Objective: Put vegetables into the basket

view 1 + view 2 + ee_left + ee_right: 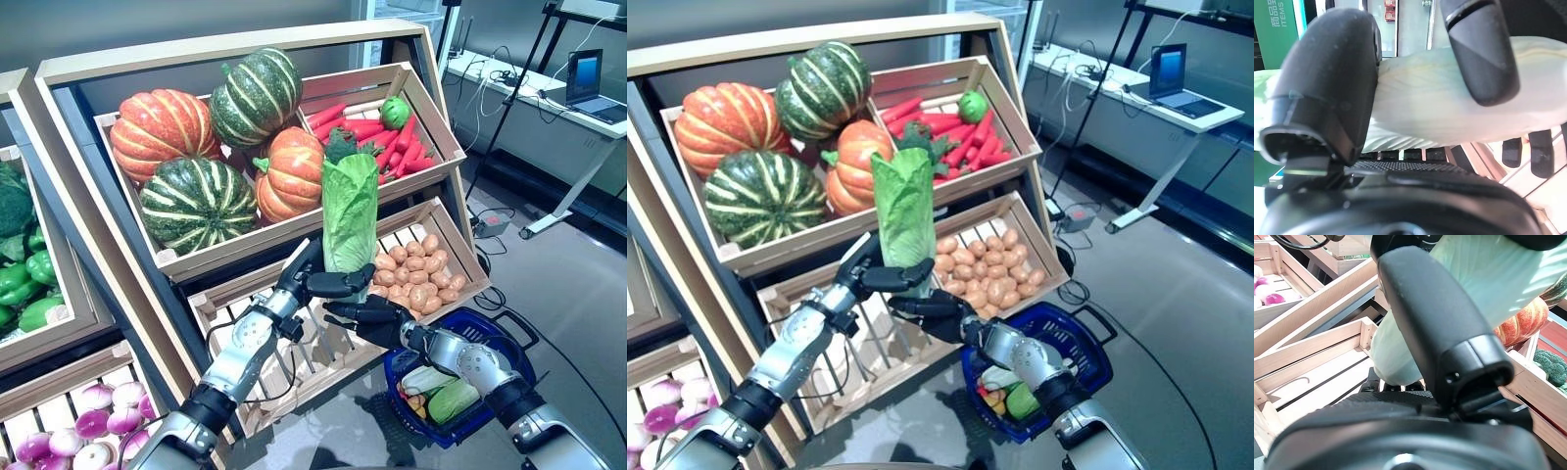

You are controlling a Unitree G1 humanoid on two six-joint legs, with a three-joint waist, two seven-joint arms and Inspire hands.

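A napa cabbage (350, 211) is held upright at the centre of the frame, in front of the crate of potatoes (416, 274) and above the empty slatted crate (284, 343). The left hand (313, 279) is clenched round its pale base, thumb and fingers (1481, 49) seen pressing the ribbed stalk in the left wrist view. The right hand (377, 318) is placed just beneath the base; its fingers are open, not closed on the stalk, though its thumb (1444, 333) is shown lying against it. The blue basket (509, 352), at lower right, already holds greens. The cabbage is judged light, leafy and easily bruised above, firm at the stalk, so the base is the best hold. Only the head views show the basket.
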